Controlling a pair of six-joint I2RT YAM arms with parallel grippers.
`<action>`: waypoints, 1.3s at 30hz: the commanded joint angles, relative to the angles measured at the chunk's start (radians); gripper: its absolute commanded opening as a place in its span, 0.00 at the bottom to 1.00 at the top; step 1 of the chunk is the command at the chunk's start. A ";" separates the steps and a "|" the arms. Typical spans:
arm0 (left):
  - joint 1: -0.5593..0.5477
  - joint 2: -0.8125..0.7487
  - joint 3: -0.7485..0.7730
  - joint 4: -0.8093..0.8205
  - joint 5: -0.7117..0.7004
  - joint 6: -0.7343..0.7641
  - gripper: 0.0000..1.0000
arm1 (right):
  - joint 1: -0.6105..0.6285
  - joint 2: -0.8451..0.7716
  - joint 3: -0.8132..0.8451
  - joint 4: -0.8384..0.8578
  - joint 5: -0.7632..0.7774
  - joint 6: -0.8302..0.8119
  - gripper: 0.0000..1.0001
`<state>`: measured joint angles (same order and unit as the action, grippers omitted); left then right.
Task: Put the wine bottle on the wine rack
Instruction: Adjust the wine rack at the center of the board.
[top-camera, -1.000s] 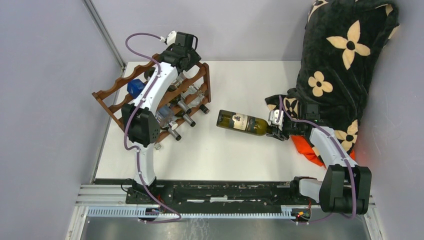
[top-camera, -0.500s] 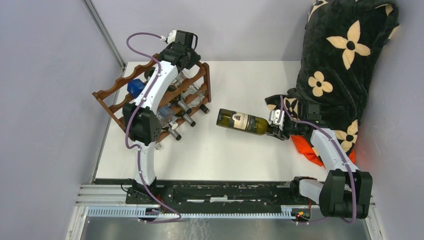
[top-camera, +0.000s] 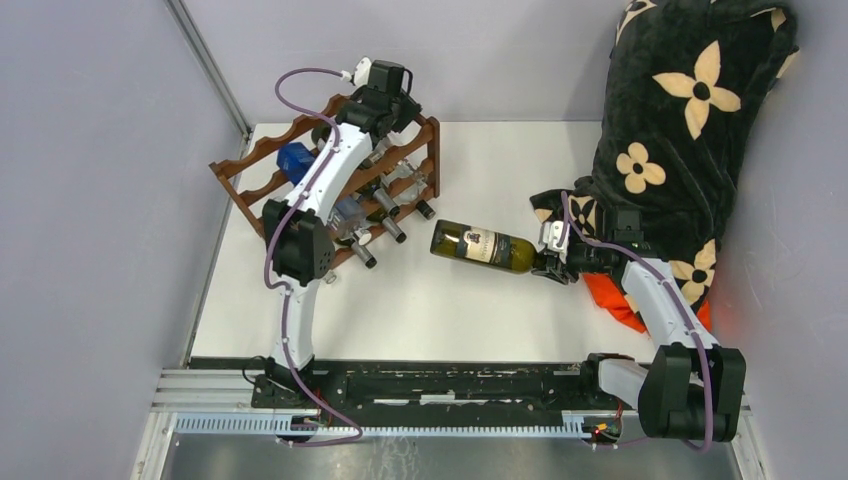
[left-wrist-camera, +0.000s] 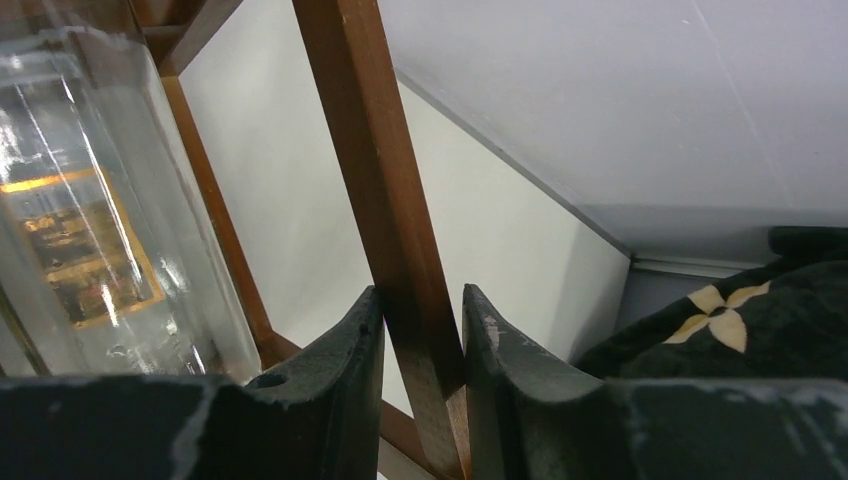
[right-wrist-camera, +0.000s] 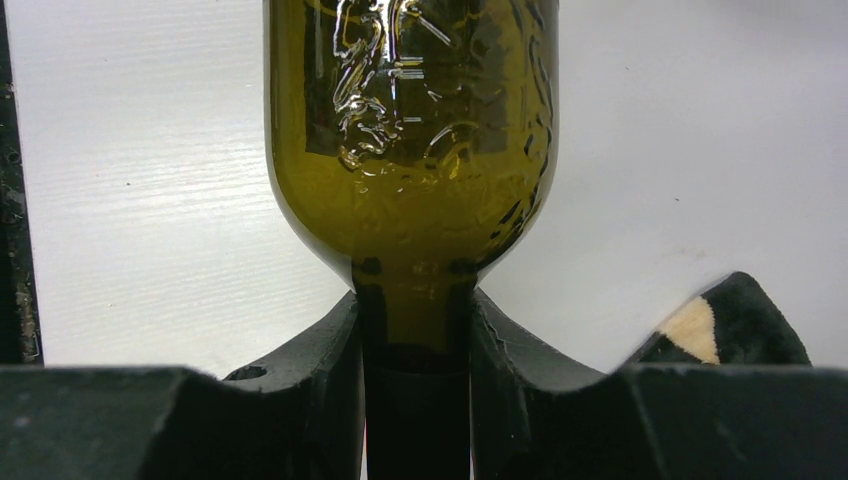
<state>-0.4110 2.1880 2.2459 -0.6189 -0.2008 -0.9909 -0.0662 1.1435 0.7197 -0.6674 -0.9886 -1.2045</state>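
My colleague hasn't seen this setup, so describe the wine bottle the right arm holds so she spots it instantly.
On the white table, look right of centre, beside the black flowered blanket. There the olive-green wine bottle is held sideways, neck clamped in the right gripper. Unlike the bottles in the wine rack at far left, it is the only one outside the rack.

Green btl (top-camera: 480, 245) horiz., right of rack (top-camera: 434, 160)
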 joint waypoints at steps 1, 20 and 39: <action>-0.088 0.060 0.056 0.232 0.225 -0.084 0.25 | 0.010 -0.038 0.040 0.014 -0.165 0.007 0.00; -0.091 -0.133 -0.078 0.241 0.094 0.024 0.78 | 0.291 -0.168 -0.064 0.303 -0.041 0.458 0.00; -0.088 -0.633 -0.312 0.105 0.050 0.495 0.87 | 0.638 -0.113 -0.031 0.620 0.216 0.964 0.00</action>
<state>-0.4995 1.7081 2.0182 -0.5255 -0.1562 -0.7181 0.5243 1.0191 0.6292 -0.2844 -0.7803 -0.4160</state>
